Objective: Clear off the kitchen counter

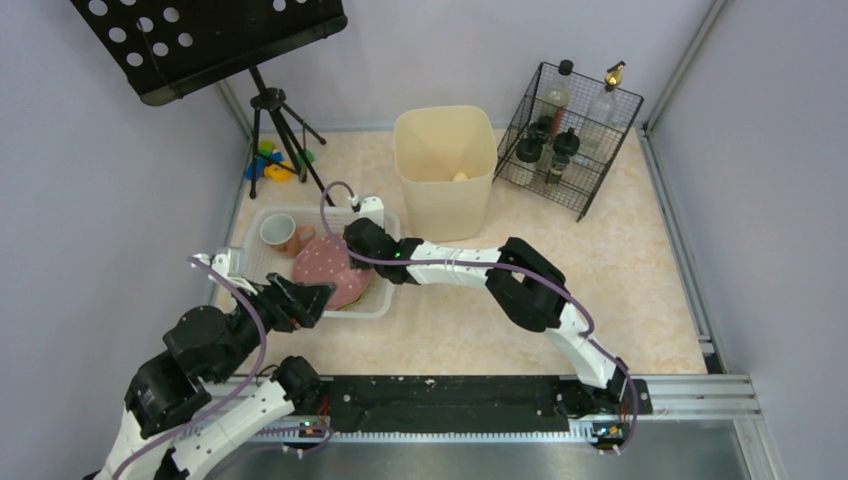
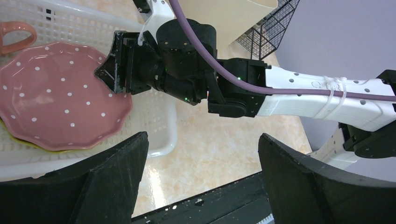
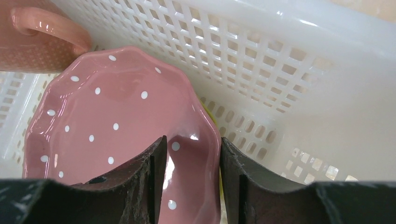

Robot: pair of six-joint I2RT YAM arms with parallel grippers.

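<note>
Counter: kitchen counter (image 1: 620,260), glossy beige-pink marble, fills the middle of the top view; it runs from the back wall down to the black rail (image 1: 440,400) along the bottom
Basket: white perforated basket (image 1: 265,265) stands on the counter, left of centre
Contents: pink dotted plate (image 1: 330,268) rests on a yellow plate (image 2: 13,135); pink mug (image 1: 280,233) sits in the basket's upper left corner
Right gripper (image 3: 191,144): I see it reaching in from the right over the pink plate's rim; fingers apart with that rim showing between them; I cannot tell whether either finger touches it
Left gripper (image 2: 203,137): hovers high over the middle of the basket's lower edge; fingers spread wide, nothing between them
Back of counter: beige bin (image 1: 445,170) at top centre; wire rack (image 1: 570,135) of bottles at upper right; tripod stand (image 1: 275,110) and bright toys (image 1: 270,165) at upper left
</note>
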